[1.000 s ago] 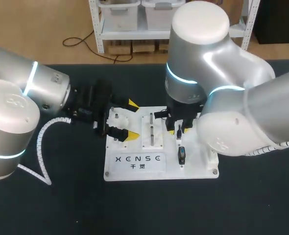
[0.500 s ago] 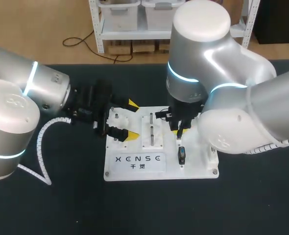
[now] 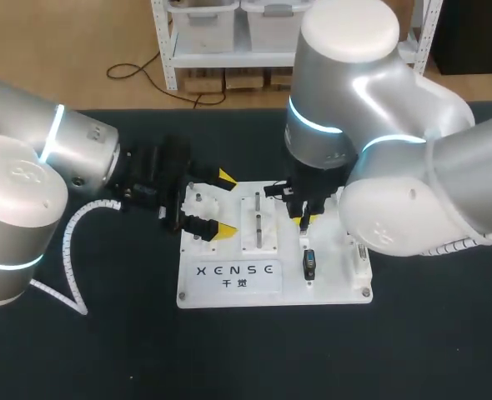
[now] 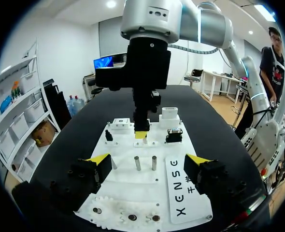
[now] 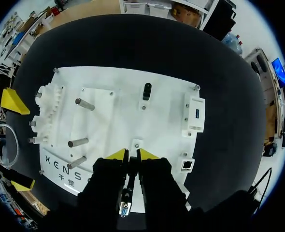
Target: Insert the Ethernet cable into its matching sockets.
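A white board (image 3: 229,287) lies in the middle of the table. A short black cable (image 5: 131,170) rises from the board. My right gripper (image 3: 303,222) points down over the board's right half and is shut on the cable's upper end (image 5: 131,154). A separate plug (image 3: 309,264), dark with a blue face, rests on the board toward its front edge (image 5: 125,208). A small socket block (image 5: 186,165) sits near the board's right edge. My left gripper (image 3: 226,203) stands open at the board's left end (image 4: 148,159), holding nothing.
Metal pegs (image 5: 78,142) stand upright on a raised plate left of the right gripper. White gears (image 5: 48,94) line the board's left end. A white box (image 5: 196,113) with a blue port sits at the right edge. Dark tabletop surrounds the board.
My right gripper's fingers have closed together on the cable end, and that arm has shifted slightly. The left arm has not moved.
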